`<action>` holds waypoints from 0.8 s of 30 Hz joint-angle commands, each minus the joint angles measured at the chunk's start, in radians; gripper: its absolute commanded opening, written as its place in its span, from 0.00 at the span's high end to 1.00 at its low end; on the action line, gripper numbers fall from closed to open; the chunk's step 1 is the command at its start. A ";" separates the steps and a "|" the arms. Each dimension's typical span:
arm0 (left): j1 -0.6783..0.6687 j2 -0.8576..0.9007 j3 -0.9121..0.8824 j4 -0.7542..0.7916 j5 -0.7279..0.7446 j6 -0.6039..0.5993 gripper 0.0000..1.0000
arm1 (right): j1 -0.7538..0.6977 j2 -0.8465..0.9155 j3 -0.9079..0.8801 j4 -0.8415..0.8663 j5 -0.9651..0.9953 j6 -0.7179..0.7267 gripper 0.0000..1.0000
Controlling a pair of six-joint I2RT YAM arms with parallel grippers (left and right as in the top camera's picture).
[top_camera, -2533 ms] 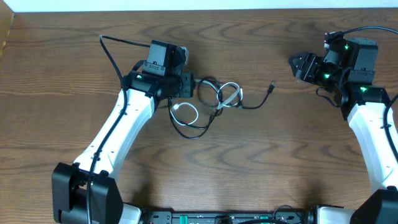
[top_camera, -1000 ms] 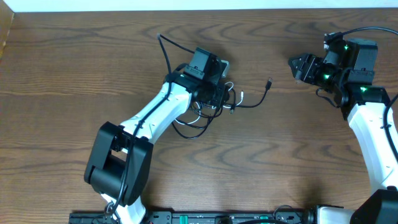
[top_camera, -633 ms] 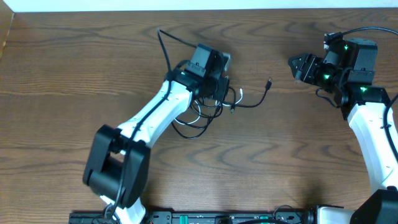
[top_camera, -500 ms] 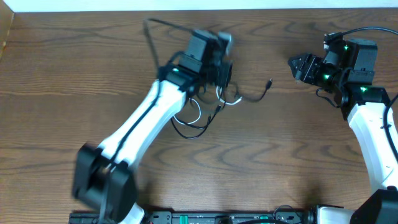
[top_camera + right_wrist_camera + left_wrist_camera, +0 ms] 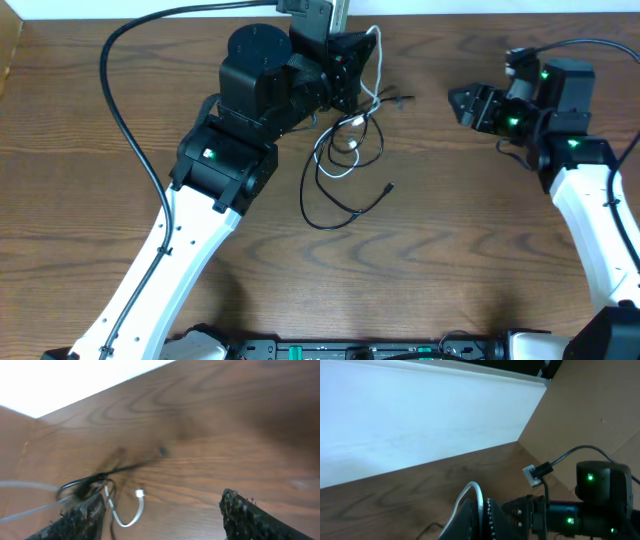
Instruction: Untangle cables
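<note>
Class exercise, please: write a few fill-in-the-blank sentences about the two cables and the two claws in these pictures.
The cable pinched in the left claw is ___ in colour. The other cable, tangled with it, is ___. The right claw is ___ and holds nothing.
Missing words: white; black; open.

Dark brown wood-grain table (image 5: pixel 450 260) across the overhead view. Bordered at 12 o'clock by a flat white wall strip (image 5: pixel 500 6). Edged at 10 o'clock by a tan cardboard-like panel (image 5: pixel 6 55).
</note>
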 commanded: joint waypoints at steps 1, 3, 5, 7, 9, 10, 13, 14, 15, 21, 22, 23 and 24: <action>0.003 -0.021 0.004 0.035 -0.006 -0.017 0.93 | 0.040 0.004 0.002 0.018 -0.056 -0.017 0.28; 0.003 -0.027 0.005 0.068 -0.006 -0.017 0.92 | 0.065 0.004 0.002 0.022 -0.056 -0.017 0.28; 0.006 -0.034 0.006 0.097 -0.006 -0.021 0.93 | 0.080 0.004 0.002 0.021 -0.056 -0.017 0.28; 0.013 -0.043 0.006 0.137 -0.006 -0.050 0.93 | 0.100 0.004 0.002 0.021 -0.056 -0.018 0.27; 0.023 -0.053 0.006 0.177 -0.006 -0.090 0.93 | 0.120 0.006 0.002 0.025 -0.056 -0.033 0.27; 0.029 -0.059 0.007 0.197 -0.005 -0.114 0.93 | 0.130 0.009 0.002 0.031 -0.055 -0.036 0.27; 0.035 -0.075 0.007 0.230 -0.006 -0.156 0.92 | 0.158 0.029 0.002 0.055 -0.056 -0.039 0.27; 0.035 -0.081 0.007 0.237 -0.005 -0.163 0.93 | 0.168 0.039 0.002 0.070 -0.056 -0.039 0.26; 0.035 -0.085 0.007 0.238 -0.005 -0.166 0.92 | 0.174 0.047 0.002 0.079 -0.058 -0.038 0.27; 0.035 -0.098 0.007 0.235 -0.002 -0.166 0.93 | 0.222 0.113 0.002 0.199 -0.116 -0.039 0.29; 0.035 -0.098 0.007 0.235 -0.002 -0.167 0.93 | 0.229 0.123 0.002 0.220 -0.140 -0.039 0.30; 0.035 -0.098 0.007 0.235 -0.002 -0.166 0.93 | 0.234 0.132 0.002 0.237 -0.163 -0.039 0.32; 0.035 -0.097 0.007 0.233 -0.003 -0.166 0.92 | 0.240 0.139 0.002 0.253 -0.188 -0.039 0.32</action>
